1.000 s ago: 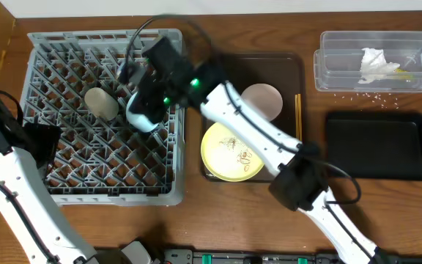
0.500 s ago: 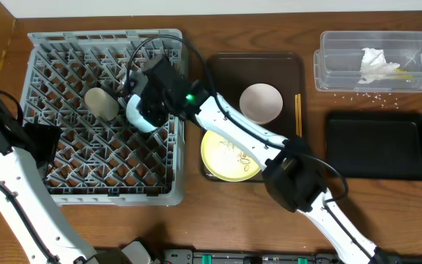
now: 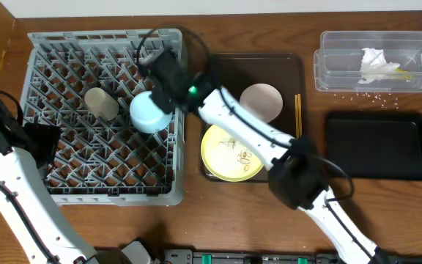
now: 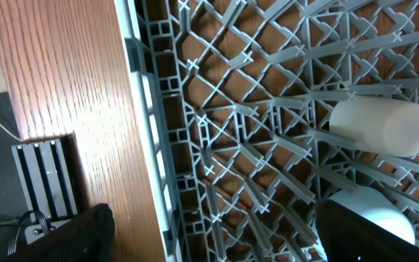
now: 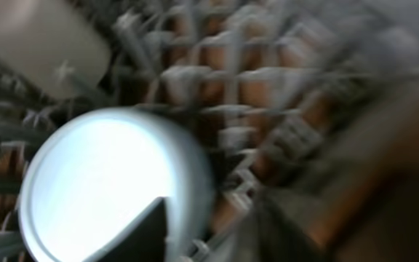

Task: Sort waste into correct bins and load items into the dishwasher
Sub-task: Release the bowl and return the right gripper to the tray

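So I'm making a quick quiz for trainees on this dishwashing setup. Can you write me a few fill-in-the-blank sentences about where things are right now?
1. The light blue bowl sits in the grey ___ with the small white cup.
2. On the brown serving tray, the white bowl lies beside the pale ___ plate.
3. The crumpled napkin lies inside the ___ tub.

Missing words: dish rack; yellow; clear.

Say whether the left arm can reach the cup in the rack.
Probably yes: the cup lies uncovered in the rack near the left arm, though the right arm hovers close beside.
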`<state>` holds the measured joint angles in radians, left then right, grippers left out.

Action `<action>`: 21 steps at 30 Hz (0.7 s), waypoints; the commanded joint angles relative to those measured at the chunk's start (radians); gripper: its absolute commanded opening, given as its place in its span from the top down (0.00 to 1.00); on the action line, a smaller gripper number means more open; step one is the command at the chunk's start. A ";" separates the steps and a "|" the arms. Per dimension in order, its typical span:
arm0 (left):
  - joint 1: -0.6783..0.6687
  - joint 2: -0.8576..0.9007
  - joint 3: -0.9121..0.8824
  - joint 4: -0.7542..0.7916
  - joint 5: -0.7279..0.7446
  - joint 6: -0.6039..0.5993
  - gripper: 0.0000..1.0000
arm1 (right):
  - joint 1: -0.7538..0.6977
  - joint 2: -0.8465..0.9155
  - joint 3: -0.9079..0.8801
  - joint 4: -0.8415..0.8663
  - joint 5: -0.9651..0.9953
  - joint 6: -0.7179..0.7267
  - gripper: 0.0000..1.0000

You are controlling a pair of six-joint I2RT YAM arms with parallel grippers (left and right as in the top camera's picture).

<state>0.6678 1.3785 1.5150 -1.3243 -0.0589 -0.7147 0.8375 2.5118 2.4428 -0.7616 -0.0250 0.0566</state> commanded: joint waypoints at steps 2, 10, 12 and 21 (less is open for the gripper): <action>0.005 -0.004 0.000 -0.003 -0.009 -0.013 0.10 | -0.153 -0.145 0.117 -0.058 0.035 0.137 0.29; 0.005 -0.004 0.000 -0.003 -0.009 -0.013 0.10 | -0.348 -0.264 0.124 -0.360 0.031 0.145 0.12; 0.005 -0.004 0.000 -0.003 -0.009 -0.013 0.11 | -0.372 -0.262 0.121 -0.453 0.021 0.145 0.13; 0.005 -0.004 0.000 -0.003 -0.009 -0.013 0.10 | -0.366 -0.193 -0.129 -0.533 -0.090 0.146 0.29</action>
<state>0.6678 1.3785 1.5150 -1.3243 -0.0589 -0.7147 0.4538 2.2646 2.4252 -1.3285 -0.0486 0.1993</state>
